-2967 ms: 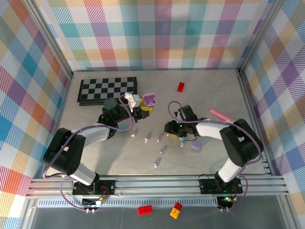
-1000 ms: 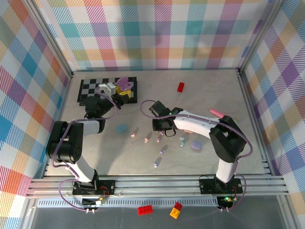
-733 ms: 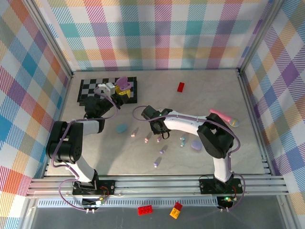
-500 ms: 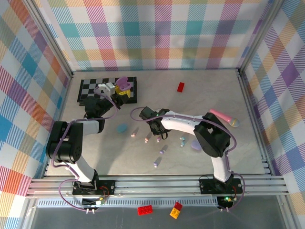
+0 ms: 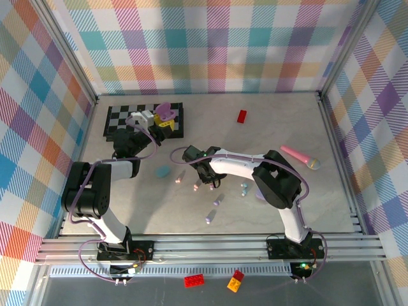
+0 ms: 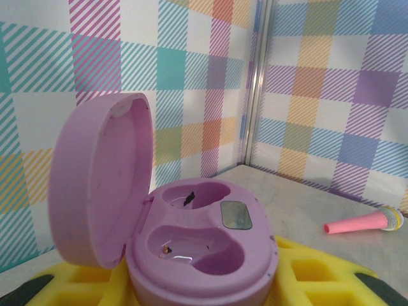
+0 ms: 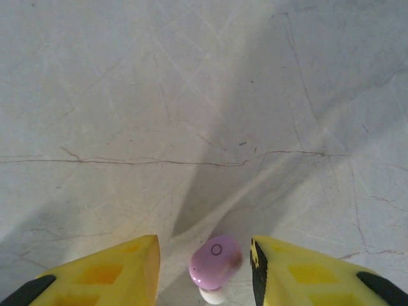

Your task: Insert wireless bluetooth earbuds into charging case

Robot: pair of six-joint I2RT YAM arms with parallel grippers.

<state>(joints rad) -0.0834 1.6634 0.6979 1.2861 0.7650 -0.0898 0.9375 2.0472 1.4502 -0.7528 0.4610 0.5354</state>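
Right wrist view: right end effector (image 7: 204, 250) straddles a pink earbud (image 7: 215, 261) on the counter (image 7: 191, 95), jaws narrow but not gripping (pick-up step). Next probably squeeze, then carry to the open charging case (image 6: 197, 255) held by the left end effector (image 5: 162, 122).

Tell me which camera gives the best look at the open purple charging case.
The left wrist view: the purple charging case sits close up, lid raised, both wells without a bud, yellow fingers beneath it. The top external view gives it as a small purple shape in the left gripper above the checkerboard.
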